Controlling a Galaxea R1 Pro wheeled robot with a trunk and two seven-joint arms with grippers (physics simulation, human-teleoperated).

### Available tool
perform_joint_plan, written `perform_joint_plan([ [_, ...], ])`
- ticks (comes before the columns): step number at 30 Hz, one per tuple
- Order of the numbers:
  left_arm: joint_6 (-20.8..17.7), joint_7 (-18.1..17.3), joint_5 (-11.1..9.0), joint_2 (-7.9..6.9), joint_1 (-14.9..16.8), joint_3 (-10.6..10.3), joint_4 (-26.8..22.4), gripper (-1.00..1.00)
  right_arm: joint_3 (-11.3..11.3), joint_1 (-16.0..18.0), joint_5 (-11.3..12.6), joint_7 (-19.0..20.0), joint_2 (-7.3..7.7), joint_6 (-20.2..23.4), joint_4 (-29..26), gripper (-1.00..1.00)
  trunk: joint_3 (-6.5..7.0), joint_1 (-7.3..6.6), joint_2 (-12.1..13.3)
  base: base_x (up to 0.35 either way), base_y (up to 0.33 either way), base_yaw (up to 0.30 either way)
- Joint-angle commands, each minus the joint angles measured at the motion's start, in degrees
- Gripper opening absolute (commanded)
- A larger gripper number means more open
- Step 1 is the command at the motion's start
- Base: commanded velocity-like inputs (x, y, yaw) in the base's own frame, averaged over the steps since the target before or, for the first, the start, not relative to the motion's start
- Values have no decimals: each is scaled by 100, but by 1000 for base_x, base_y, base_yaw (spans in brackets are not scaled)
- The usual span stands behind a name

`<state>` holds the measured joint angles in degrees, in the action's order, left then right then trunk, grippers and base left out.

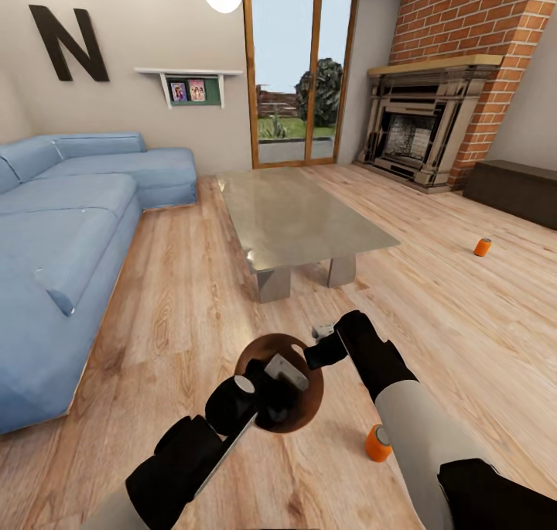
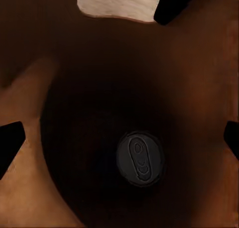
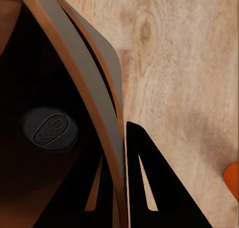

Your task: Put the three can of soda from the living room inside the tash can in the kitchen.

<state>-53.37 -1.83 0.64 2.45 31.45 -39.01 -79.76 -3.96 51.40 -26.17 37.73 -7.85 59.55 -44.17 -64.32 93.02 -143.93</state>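
The brown trash can (image 1: 316, 408) sits low in front of me over the wood floor. My right gripper (image 1: 316, 350) is shut on its rim, and the thin wall (image 3: 79, 88) runs between the fingers (image 3: 144, 188). One soda can lies inside, its grey end (image 2: 140, 158) up, also seen in the right wrist view as a grey disc (image 3: 49, 128). My left gripper (image 1: 280, 377) hangs open over the bin's mouth with nothing between its fingers. A second orange can (image 1: 377, 442) stands on the floor beside my right forearm. The third can (image 1: 483, 247) stands far right.
A glass coffee table (image 1: 302, 217) stands just ahead of the bin. The blue sofa (image 1: 70, 228) runs along the left. A brick fireplace (image 1: 422, 124) and a dark low cabinet (image 1: 514, 189) are at the back right. Open plank floor lies between table and cabinet.
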Motion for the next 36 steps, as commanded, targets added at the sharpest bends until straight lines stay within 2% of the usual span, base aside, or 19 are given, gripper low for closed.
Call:
perform_joint_plan([
  [1,-5,-11,-4,-9,-4,3,-113,100,9,2,160,34,0,45,0,-100,0,0,0,0,0,0],
  [5,-27,-50,-19,-200,-17,51,-557,100,9,2,162,33,1,45,3,-100,0,0,0,0,0,0],
  [7,-7,-74,-24,-329,-27,368,-794,100,9,2,164,33,2,45,4,-100,0,0,0,0,0,0],
  [10,18,-219,-30,-391,-47,1022,-1020,100,9,2,158,32,7,45,4,-100,0,0,0,0,0,0],
  [11,32,-395,-30,-402,-52,1381,-1062,100,12,2,158,32,12,45,4,-100,0,0,0,0,0,0],
  [13,67,-572,-29,-408,-57,1807,-1089,100,14,2,157,32,18,45,4,-100,0,0,0,0,0,0],
  [14,153,-724,-29,-413,-61,2284,-1105,100,18,2,157,32,25,45,5,-100,0,0,0,0,0,0],
  [15,216,-790,-29,-415,-63,2526,-1110,100,19,2,156,32,28,45,5,-100,0,0,0,0,0,0],
  [16,402,-899,-27,-417,-65,3021,-1112,100,24,2,156,34,33,45,5,-100,0,0,0,0,0,0],
  [17,506,-939,-24,-418,-66,3243,-1106,100,26,2,156,34,36,45,5,-100,0,0,0,0,0,0],
  [19,1071,-1035,11,-459,-185,3902,-954,100,34,2,157,34,42,45,2,-100,0,0,0,0,0,0],
  [21,1865,-1070,17,-514,-558,4234,-644,100,33,2,153,33,45,45,-1,-100,0,0,0,0,0,0],
  [23,2520,-1082,26,-543,-901,4350,-355,100,34,2,150,32,50,45,2,-100,0,0,0,0,0,0],
  [24,3159,-1083,31,-561,-1178,4410,84,100,35,2,149,28,56,45,3,-100,0,0,0,0,0,0],
  [26,3818,-1066,44,-570,-1371,4434,591,100,35,2,148,29,60,45,4,-100,0,0,0,0,0,0],
  [27,3834,-1100,16,-603,-1352,4468,597,100,61,-33,-3,-33,95,-43,-29,-100,-1,1,-1,0,0,0],
  [29,3830,-1099,-4,-636,-1349,4460,629,100,115,-34,-23,-41,133,-132,-92,-100,-1,1,-1,0,0,0],
  [32,3827,-1099,-4,-636,-1349,4460,629,100,167,-34,-567,-37,133,-305,-152,-100,-1,1,-1,0,0,0],
  [36,3827,-1099,-4,-636,-1349,4460,629,100,167,-34,-1107,-37,133,-385,-264,-100,-1,1,-1,0,0,0],
])
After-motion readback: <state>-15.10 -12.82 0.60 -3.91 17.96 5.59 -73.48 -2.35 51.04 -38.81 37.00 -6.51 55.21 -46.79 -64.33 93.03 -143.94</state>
